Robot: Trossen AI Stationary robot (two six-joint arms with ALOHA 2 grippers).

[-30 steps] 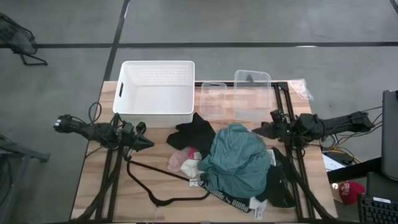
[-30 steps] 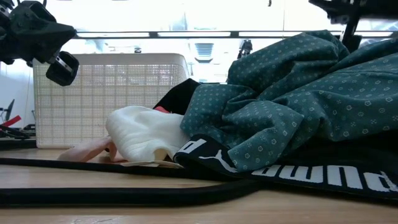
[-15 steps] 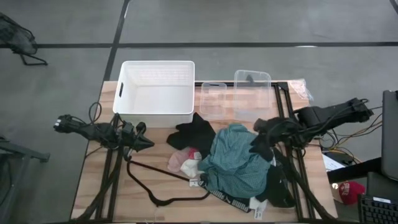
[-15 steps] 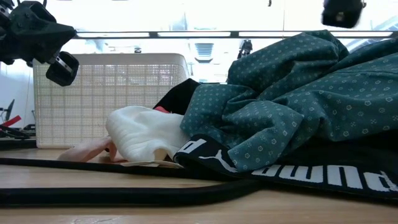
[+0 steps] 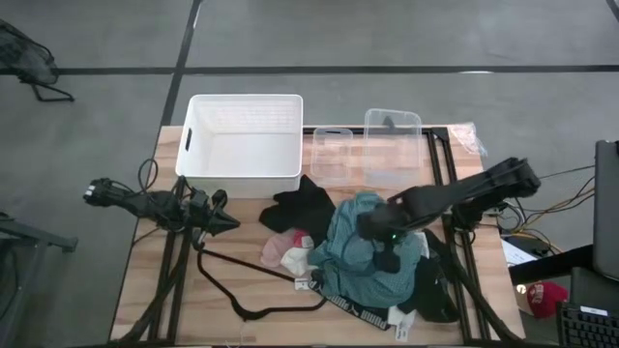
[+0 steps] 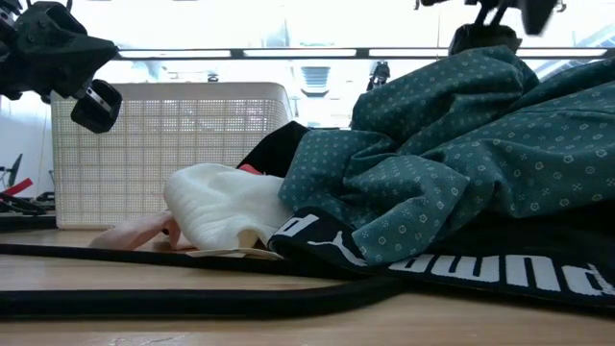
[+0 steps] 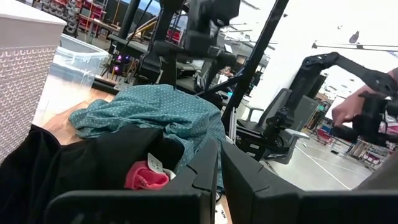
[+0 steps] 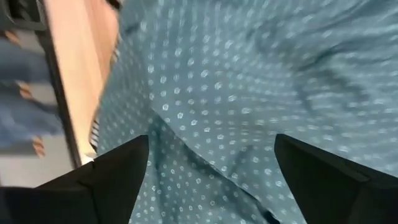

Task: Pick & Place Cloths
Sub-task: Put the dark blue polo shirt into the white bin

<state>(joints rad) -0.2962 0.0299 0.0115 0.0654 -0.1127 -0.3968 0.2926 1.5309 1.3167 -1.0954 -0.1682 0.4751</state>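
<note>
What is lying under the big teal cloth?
A black waistband with white letters and a black garment stick out from under the teal cloth. Anything deeper is covered.

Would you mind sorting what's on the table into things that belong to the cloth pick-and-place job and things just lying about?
Part of the job:
- teal garment, right gripper open above it
- black garments
- pink and white cloths
- lettered waistband
- white basket, the likely destination

Just lying about:
- wire hanger
- clear plastic containers
</note>
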